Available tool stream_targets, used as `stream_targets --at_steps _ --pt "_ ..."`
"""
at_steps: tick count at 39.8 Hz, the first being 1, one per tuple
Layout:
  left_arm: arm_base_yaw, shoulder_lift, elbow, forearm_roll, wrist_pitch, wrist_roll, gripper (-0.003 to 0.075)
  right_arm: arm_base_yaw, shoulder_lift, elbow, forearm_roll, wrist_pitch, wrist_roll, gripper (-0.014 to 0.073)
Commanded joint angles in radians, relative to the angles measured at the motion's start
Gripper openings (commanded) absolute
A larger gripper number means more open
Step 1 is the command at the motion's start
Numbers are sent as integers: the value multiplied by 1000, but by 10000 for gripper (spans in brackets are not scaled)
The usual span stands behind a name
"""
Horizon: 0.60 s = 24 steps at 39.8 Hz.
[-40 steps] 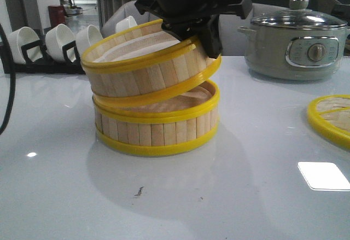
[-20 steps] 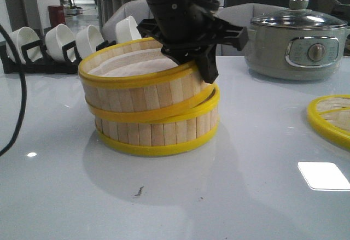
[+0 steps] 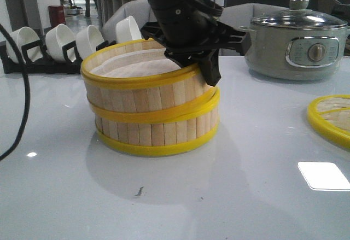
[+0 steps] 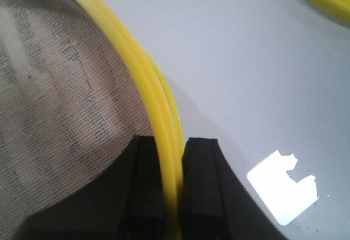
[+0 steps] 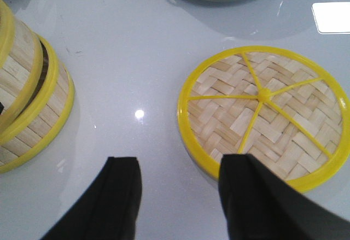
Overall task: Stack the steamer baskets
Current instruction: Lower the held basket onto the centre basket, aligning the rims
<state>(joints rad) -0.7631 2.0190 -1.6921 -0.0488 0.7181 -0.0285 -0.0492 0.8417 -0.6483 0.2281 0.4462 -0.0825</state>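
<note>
Baskets first: the upper steamer basket [image 3: 143,81] sits on the lower steamer basket [image 3: 158,128] mid-worktop [image 3: 180,202], its right side not quite seated. The left end effector [image 3: 210,68] is clenched on its right rim; level and settle it before letting go. The lid [image 3: 331,118] lies far right, beneath the spread, empty right end effector [image 5: 180,196].

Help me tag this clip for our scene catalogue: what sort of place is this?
Probably a kitchen-style test setup in a lab or showroom. An electric pot with a glass lid and a rack of white cups sit on the glossy white table, beside bamboo steamer baskets.
</note>
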Motion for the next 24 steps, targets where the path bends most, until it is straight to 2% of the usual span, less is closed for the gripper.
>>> stream_targets --at_steps 1,24 --pt "-14 -56 -39 -12 -95 3 85 -1 -5 -36 1 -71 -7 445" --pt "-14 -56 -39 -12 -124 11 85 -1 -5 -36 2 -71 -7 445"
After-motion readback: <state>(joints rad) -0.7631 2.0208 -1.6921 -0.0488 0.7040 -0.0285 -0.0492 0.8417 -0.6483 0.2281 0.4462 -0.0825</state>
